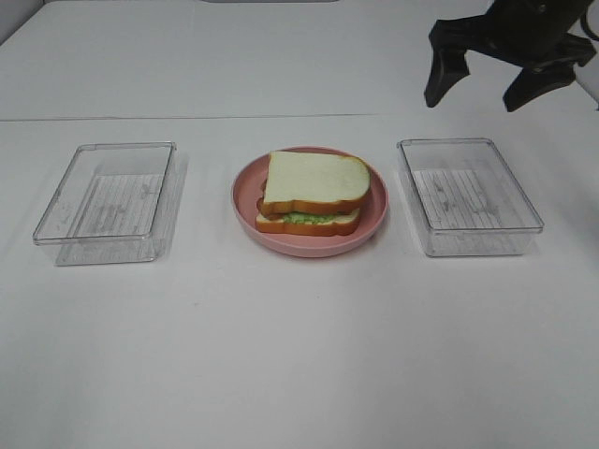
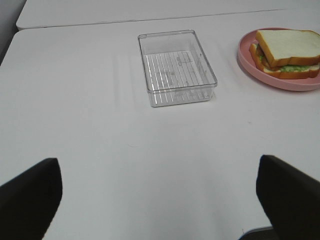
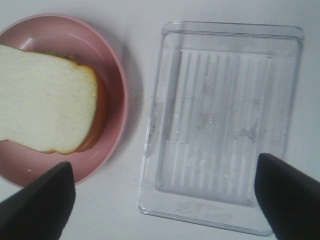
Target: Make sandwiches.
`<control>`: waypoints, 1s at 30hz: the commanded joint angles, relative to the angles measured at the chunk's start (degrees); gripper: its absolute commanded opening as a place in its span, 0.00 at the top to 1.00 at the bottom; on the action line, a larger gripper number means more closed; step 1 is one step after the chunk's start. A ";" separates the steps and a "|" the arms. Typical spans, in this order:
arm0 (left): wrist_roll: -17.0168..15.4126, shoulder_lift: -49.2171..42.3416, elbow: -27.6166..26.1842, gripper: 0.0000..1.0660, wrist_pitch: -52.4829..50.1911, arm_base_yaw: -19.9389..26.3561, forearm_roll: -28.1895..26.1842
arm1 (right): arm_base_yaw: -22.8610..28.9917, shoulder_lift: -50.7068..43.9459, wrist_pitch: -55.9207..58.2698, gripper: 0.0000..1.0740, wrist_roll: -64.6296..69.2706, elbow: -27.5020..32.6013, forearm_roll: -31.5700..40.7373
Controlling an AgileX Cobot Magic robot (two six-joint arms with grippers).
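White tabletop [image 1: 299, 355], pink plate [image 1: 374, 224] at centre, bearing assembled sandwich [image 1: 314, 187]. Clear trays either side of plate, left [image 1: 108, 192] and right [image 1: 468, 196], emptied of ingredients. Right gripper [image 1: 487, 89] spread open above right tray; left gripper [image 2: 160, 200] likewise open, holding nothing.

Sandwich [image 2: 287, 55] and pink plate [image 2: 250, 62] cropped at edge; filling mostly hidden under bread.
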 commanded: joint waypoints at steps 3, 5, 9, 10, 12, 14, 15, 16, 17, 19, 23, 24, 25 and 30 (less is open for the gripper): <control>-0.29 -1.20 0.29 0.08 -0.69 -0.11 -0.40 | -6.30 -0.40 1.83 0.15 0.86 -0.40 -2.06; -0.29 -1.20 0.29 0.08 -0.69 -0.11 -0.40 | -8.25 -0.63 1.95 0.15 0.86 -0.40 -2.06; -0.29 -1.20 0.29 0.08 -0.69 -0.11 -0.40 | -9.28 -1.38 4.35 0.15 0.74 -0.34 -5.44; -0.29 -1.20 0.29 0.08 -0.69 -0.11 -0.40 | -9.17 -1.60 5.44 0.15 1.15 -0.34 -5.96; -0.29 -1.20 0.29 0.08 -0.69 -0.11 -0.40 | -9.17 -2.23 7.96 0.15 2.01 -0.06 -5.79; -0.29 -1.20 0.29 0.08 -0.69 -0.11 -0.40 | -9.17 -2.86 9.28 0.15 2.41 0.46 -5.73; -0.29 -1.20 0.29 0.08 -0.69 -0.11 -0.40 | -9.17 -5.27 9.91 0.15 2.41 2.69 -5.79; -0.29 -1.20 0.29 0.08 -0.69 -0.11 -0.40 | -9.17 -8.65 9.05 0.15 2.41 6.76 -5.79; -0.29 -1.20 0.29 0.08 -0.69 -0.11 -0.40 | -9.17 -8.65 9.05 0.15 2.41 6.76 -5.79; -0.29 -1.20 0.29 0.08 -0.69 -0.11 -0.40 | -9.17 -15.64 7.22 0.15 2.81 13.98 -5.84; -0.29 -1.20 0.29 0.08 -0.69 -0.11 -0.40 | -9.17 -24.64 5.39 0.15 2.81 22.00 -5.84; -0.29 -1.20 0.29 0.08 -0.69 -0.11 -0.40 | -9.17 -27.16 4.98 0.15 2.75 24.35 -5.90; -0.29 -1.20 0.29 0.08 -0.69 -0.11 -0.40 | -9.17 -27.16 4.98 0.15 2.75 24.35 -5.90; -0.29 -1.20 0.29 0.08 -0.69 -0.11 -0.40 | -9.17 -47.15 3.04 0.15 2.75 38.90 -5.96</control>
